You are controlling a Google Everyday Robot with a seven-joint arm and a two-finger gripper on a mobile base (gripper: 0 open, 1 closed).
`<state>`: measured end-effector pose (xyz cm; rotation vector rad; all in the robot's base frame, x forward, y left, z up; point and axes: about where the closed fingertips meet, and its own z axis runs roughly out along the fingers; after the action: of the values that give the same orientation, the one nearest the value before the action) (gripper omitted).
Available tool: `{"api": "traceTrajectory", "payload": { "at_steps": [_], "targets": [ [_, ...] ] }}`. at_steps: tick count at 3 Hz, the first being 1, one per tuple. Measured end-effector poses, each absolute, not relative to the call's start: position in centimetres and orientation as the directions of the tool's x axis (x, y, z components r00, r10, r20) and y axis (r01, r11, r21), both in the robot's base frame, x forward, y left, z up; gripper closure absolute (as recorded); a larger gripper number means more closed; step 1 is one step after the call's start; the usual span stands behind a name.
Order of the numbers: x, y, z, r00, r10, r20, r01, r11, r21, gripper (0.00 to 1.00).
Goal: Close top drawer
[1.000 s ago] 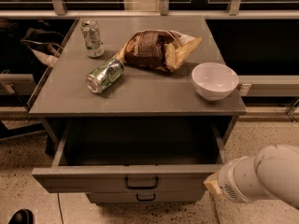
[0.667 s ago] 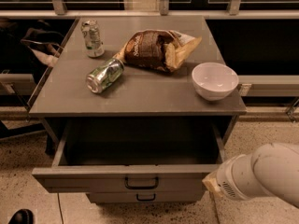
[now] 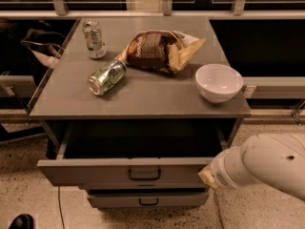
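Observation:
The top drawer (image 3: pixel 119 173) is a wide grey metal drawer with a small black loop handle (image 3: pixel 144 174). It stands pulled out from the grey cabinet (image 3: pixel 143 99), and its dark inside looks empty. My gripper (image 3: pixel 206 176) is at the end of the white arm (image 3: pixel 267 163), which reaches in from the lower right. It is right against the right end of the drawer's front panel.
On the cabinet top are an upright can (image 3: pixel 94 38), a can lying on its side (image 3: pixel 106 77), a brown chip bag (image 3: pixel 159 50) and a white bowl (image 3: pixel 218 81). A lower drawer front (image 3: pixel 148 200) sits beneath. A black shoe tip (image 3: pixel 21 221) is on the speckled floor at lower left.
My arm has moved forward and left against the drawer's right front end. The drawer front has slid a little way in toward the cabinet.

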<state>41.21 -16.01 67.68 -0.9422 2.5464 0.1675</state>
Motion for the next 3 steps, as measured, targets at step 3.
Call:
{"api": "traceTrajectory", "payload": {
  "at_steps": [3],
  "targets": [
    [46.4,-12.7,69.5,-0.641,-0.588,-0.493,-0.636,0.767,-0.088,1.00]
  ]
}}
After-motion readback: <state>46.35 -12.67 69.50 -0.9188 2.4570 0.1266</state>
